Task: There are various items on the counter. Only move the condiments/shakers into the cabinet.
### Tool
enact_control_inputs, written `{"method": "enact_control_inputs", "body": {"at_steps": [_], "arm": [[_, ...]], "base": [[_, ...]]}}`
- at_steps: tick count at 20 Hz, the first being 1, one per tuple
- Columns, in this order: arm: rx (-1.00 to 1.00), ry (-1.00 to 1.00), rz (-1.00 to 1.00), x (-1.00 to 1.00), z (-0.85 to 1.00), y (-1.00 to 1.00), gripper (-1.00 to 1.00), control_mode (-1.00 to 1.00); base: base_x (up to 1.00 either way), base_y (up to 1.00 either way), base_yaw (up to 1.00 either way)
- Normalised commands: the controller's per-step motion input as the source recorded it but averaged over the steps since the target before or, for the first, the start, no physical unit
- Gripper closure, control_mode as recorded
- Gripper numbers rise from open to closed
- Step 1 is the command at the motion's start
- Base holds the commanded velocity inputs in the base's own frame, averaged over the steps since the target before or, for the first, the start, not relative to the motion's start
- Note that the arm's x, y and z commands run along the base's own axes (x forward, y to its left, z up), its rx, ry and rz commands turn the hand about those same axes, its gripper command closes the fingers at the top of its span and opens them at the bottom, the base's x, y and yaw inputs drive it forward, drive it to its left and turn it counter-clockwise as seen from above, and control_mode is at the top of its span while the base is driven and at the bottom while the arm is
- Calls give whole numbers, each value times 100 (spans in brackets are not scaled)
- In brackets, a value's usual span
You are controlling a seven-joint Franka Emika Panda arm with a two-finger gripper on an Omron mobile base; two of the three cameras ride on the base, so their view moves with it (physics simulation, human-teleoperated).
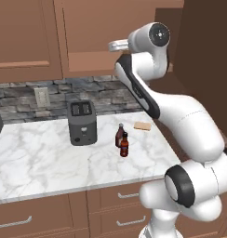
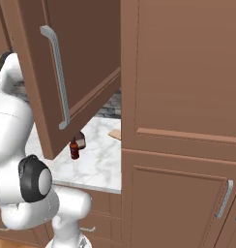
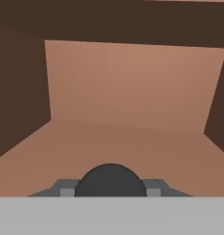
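Observation:
In the hand view my gripper (image 3: pixel 110 187) is inside the cabinet, low over its plain wooden shelf (image 3: pixel 132 142). A dark round cap (image 3: pixel 110 178) sits between the two fingers (image 3: pixel 63 188); it looks like the shaker's cap, and its body is hidden below. In the left base view the hand (image 1: pixel 116 45) reaches into the wall cabinet (image 1: pixel 92 28). Two small bottles stand together on the marble counter (image 1: pixel 41 148): a pale-capped reddish-brown one (image 1: pixel 119 135) and a black-capped dark one (image 1: pixel 124 145).
A dark grey toaster (image 1: pixel 83 122) stands left of the bottles. A flat tan slab (image 1: pixel 142 125) lies at the counter's back right. The open cabinet door (image 2: pixel 66 63) with its metal handle hangs over the bottles (image 2: pixel 74 147). A tall brown cabinet (image 2: pixel 183 121) closes the right side.

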Motion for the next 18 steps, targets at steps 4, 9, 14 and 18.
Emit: {"method": "enact_control_inputs", "body": {"at_steps": [4,9,14,18], "arm": [[0,0,0,53,-15,-2,100,-100],[0,4,0,41,-32,0,100,-100],[0,1,0,34,-28,0,100,-100],[0,0,0,30,-14,0,100,-100]], "base": [[0,0,0],[0,0,0],[0,0,0],[0,0,0]]}}
